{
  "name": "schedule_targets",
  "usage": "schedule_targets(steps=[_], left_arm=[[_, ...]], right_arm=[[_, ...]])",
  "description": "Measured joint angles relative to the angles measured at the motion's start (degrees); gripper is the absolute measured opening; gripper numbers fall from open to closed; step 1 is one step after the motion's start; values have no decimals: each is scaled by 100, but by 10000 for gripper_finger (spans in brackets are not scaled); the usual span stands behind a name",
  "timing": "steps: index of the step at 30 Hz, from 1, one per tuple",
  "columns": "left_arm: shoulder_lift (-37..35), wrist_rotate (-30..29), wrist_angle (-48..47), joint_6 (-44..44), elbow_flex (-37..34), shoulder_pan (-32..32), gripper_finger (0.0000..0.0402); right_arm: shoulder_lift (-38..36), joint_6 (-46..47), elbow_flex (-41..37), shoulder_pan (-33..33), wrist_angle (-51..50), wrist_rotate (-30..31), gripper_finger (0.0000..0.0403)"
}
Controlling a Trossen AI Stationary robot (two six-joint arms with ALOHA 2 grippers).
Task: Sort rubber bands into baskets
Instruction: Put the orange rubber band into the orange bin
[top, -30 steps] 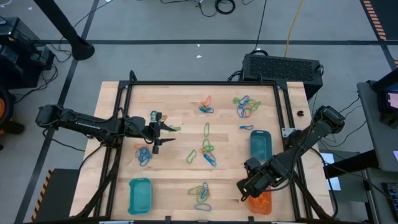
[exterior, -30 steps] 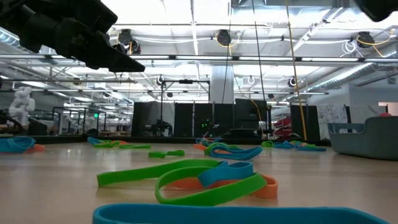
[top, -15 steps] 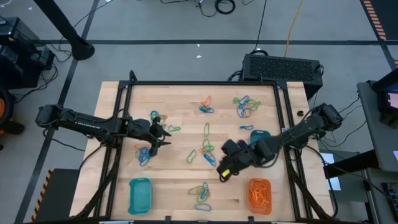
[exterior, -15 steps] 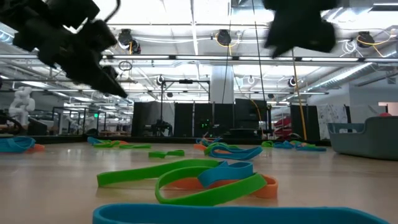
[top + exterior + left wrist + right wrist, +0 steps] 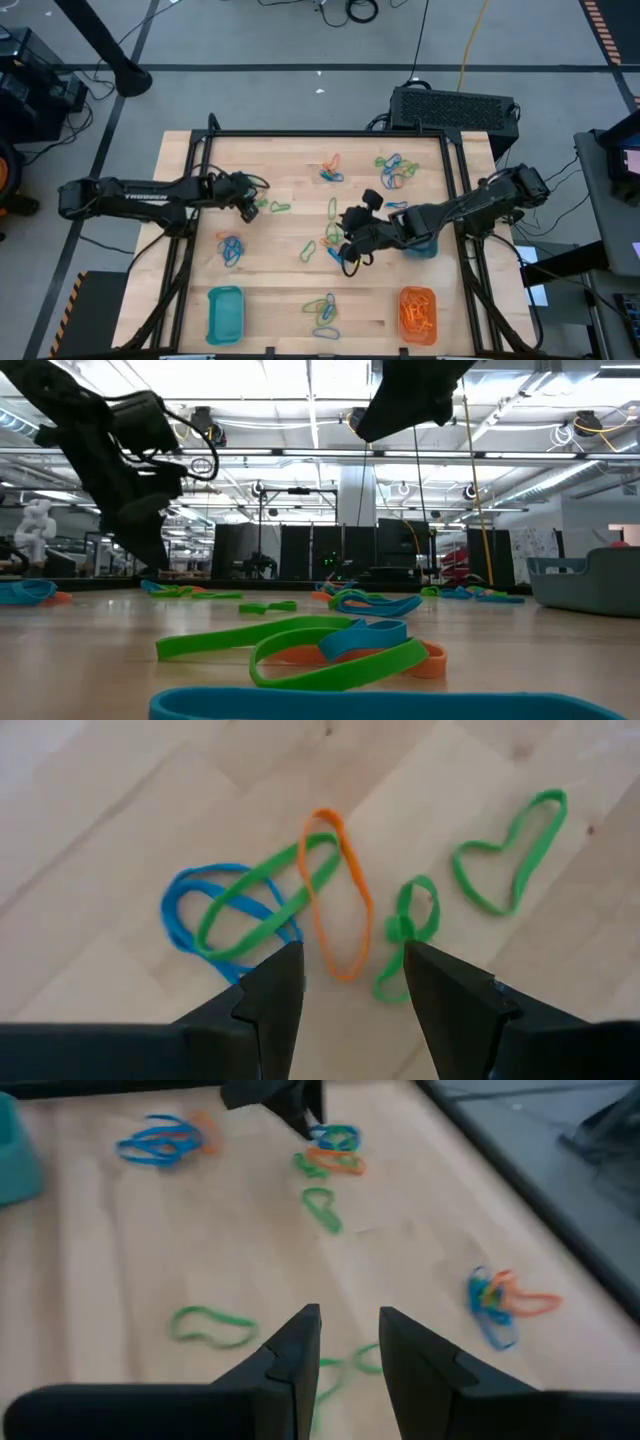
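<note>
Small orange, green and blue rubber bands lie in loose clusters on the wooden table point(image 5: 290, 290). My left gripper point(image 5: 250, 200) hangs open, tilted down over one cluster point(image 5: 300, 910). An orange band point(image 5: 335, 895) lies on the wood below the gap between its fingers, untouched. My right gripper point(image 5: 347, 250) stands open over the table's middle, above a green band point(image 5: 210, 1327), with nothing between its fingers. One teal basket point(image 5: 225, 312) sits near left. The orange basket point(image 5: 418, 312) near right has orange bands inside. My right arm partly covers a second teal basket point(image 5: 422, 240).
More band clusters lie at the far middle point(image 5: 332, 168), far right point(image 5: 395, 170), left point(image 5: 232, 250) and near middle point(image 5: 322, 315). A black frame point(image 5: 320, 133) runs round the table. In the low view one cluster point(image 5: 300, 650) lies close behind a blue band.
My right gripper has left the orange basket at the near right, swung toward the table's middle and far side, and rolled about its own line. My left gripper has gone a little toward the far edge and tipped down over the band cluster.
</note>
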Motion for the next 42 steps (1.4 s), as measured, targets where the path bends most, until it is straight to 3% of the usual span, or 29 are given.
schedule_targets(steps=[5,21,31,42], left_arm=[[358,385,128,54,2,304,183],[1264,201,612,24,17,413,183],[1300,67,658,283,15,407,145],[1044,-23,66,863,376,409,143]], right_arm=[[0,-243,0,-185,-1,469,98],[0,-220,-2,-326,23,424,98],[0,-82,-3,-324,43,424,98],[24,-55,-7,-311,49,402,98]])
